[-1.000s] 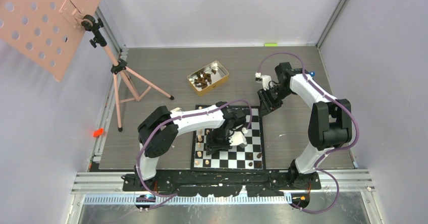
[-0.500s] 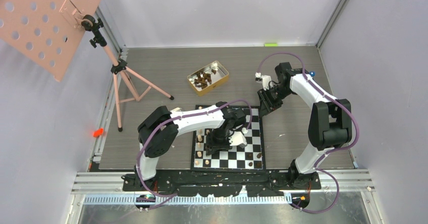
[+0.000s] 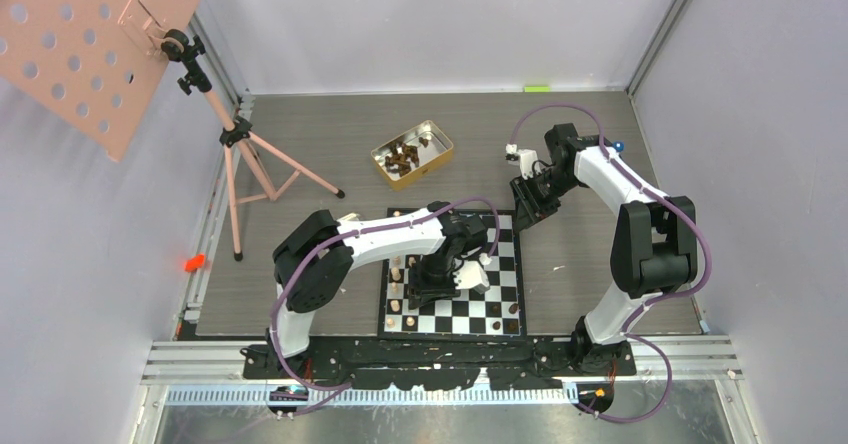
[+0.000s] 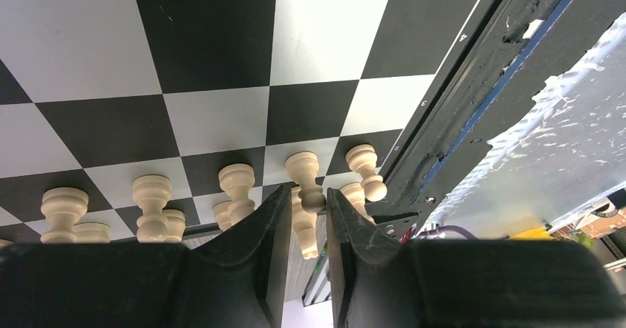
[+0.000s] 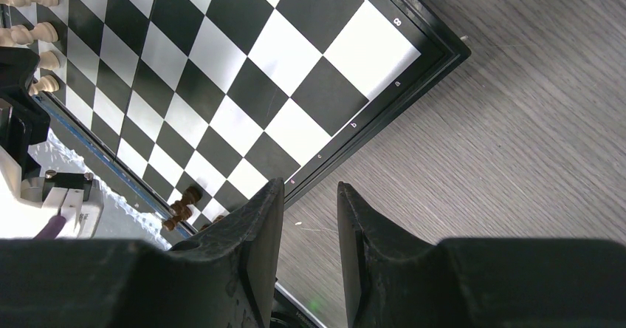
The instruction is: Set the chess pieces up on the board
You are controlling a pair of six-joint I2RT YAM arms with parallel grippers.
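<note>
The board (image 3: 470, 314) lies at the near middle of the table. My left gripper (image 3: 432, 286) hangs low over its left part. In the left wrist view the jaws (image 4: 308, 195) stand narrow around a tall pale chess piece (image 4: 304, 232) in the edge row, and are opening. A pale pawn (image 4: 303, 169) stands just in front, its head at the fingertips. More pale pieces (image 4: 151, 195) line that edge. Dark pieces (image 3: 505, 316) stand at the board's near right. My right gripper (image 3: 522, 216) is open and empty above the table by the board's far right corner (image 5: 413, 55).
A gold tin (image 3: 412, 151) holding dark pieces sits behind the board. A pink tripod (image 3: 240, 154) with a perforated panel stands at the far left. Grey walls enclose the table, and a black rail (image 3: 440, 349) runs along its near edge.
</note>
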